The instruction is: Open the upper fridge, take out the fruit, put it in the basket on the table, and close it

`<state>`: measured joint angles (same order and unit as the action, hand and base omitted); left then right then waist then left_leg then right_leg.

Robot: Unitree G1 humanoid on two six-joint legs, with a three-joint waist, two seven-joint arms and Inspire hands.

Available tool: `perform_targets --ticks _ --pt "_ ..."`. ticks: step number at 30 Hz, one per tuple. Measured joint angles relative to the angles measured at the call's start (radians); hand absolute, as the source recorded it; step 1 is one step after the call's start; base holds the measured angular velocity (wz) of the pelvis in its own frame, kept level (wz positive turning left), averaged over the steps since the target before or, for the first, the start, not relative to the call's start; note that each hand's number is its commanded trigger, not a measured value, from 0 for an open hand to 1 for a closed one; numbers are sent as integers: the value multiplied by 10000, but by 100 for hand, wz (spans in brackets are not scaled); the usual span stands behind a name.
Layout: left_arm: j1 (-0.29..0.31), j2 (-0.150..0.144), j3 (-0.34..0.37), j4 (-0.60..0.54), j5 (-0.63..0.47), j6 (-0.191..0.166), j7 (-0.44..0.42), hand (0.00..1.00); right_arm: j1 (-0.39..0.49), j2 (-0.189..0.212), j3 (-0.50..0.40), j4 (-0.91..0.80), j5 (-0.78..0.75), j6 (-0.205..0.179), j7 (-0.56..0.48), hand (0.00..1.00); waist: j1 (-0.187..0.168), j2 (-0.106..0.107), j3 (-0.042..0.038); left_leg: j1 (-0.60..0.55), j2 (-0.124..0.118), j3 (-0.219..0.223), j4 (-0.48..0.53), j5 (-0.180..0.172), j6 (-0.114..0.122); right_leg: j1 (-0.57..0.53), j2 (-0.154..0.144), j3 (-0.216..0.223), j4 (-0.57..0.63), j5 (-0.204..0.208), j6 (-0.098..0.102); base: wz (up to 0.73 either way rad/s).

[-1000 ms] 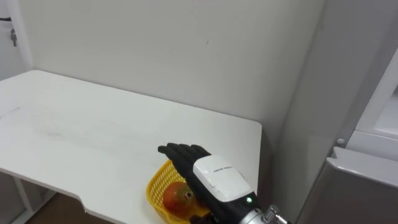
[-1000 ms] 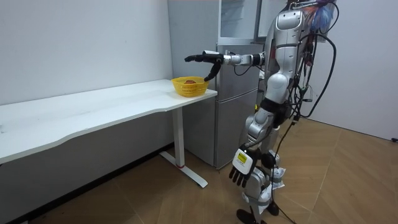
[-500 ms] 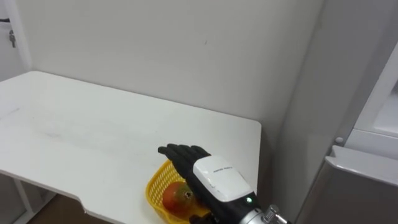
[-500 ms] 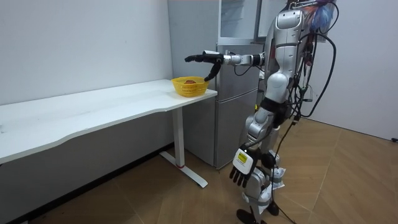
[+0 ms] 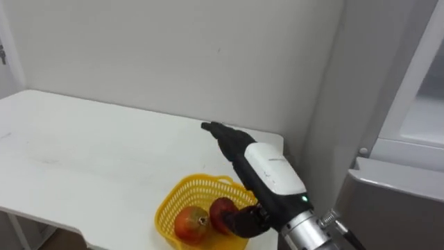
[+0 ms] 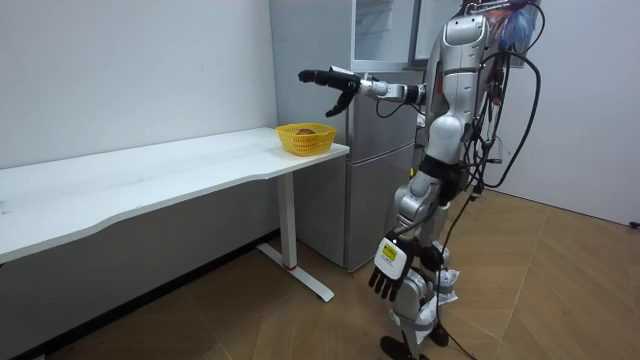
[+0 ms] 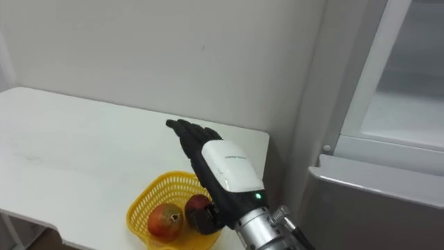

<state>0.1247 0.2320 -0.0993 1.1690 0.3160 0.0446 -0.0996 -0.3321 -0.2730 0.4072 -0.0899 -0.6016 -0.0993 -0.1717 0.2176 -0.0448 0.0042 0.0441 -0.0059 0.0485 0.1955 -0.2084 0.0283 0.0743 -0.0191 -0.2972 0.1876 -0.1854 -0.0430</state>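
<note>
Hovering my right hand (image 5: 274, 170) above the basket (image 5: 182, 198) on the counter (image 5: 83, 160), fingers (image 5: 220, 132) straight, holding nothing. 2 fruits (image 5: 191, 223) inside. Left hand (image 6: 388, 270) hangs loose.

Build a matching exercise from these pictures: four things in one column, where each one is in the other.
Things:
1 yellow basket
2 right hand
3 left hand
4 orange-red fruit

Places:
a hanging low beside the robot's leg
b inside the basket
c on the white table, at its end by the fridge
d held out open above the basket

Pairs: 1-c, 2-d, 3-a, 4-b
</note>
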Motion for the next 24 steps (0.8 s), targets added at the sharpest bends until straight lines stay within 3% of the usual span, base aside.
perform_targets --ticks 4,11,15,24 --pt "12 -114 -19 -1 -38 1 59 0 334 -1 -80 -895 317 -150 -270 0 -266 50 -18 97 58 267 -87 0 -2 -35 48 209 14 9 -14 -14" --pt "40 -361 -3 174 -88 -101 486 0 1727 145 -702 -2013 1094 -273 -372 0 -726 244 -35 166 98 451 -109 -5 -4 -56 87 435 10 46 -25 -9" --pt "27 -369 -4 376 -83 -108 489 0 2223 134 -1139 -2441 1075 -635 -751 0 -966 381 -41 218 106 516 -125 -5 -4 -68 94 504 16 52 -31 -6" --pt "482 -471 4 392 -90 -191 641 0 3926 263 -2006 -2849 2017 -876 -1250 0 -1397 499 -158 389 137 889 -275 -4 -4 -58 138 808 -17 51 -30 -10"
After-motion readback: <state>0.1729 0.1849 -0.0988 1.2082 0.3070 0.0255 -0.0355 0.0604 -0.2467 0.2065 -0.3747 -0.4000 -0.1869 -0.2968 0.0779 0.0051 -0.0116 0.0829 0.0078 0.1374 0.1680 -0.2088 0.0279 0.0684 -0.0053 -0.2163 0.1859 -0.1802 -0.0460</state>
